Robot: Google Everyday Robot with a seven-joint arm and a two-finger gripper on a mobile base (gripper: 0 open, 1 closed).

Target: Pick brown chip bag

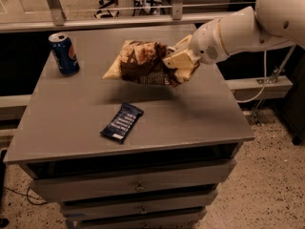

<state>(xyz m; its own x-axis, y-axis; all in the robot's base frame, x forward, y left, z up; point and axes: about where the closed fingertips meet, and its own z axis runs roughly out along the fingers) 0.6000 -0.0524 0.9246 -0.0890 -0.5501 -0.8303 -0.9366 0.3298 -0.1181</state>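
The brown chip bag (143, 63) is a wrinkly foil bag with a dark brown middle and pale yellow ends. It hangs in the air above the back middle of the grey cabinet top (190, 113), its shadow on the surface below it. My gripper (178, 61) comes in from the right on a white arm and is shut on the bag's right end. Its cream fingers (175, 59) clamp the foil.
A blue soda can (64, 54) stands upright at the back left of the cabinet top. A small flat dark-blue bar wrapper (122, 122) lies near the front middle. Drawers sit below the top. A rail and a cable run behind and to the right.
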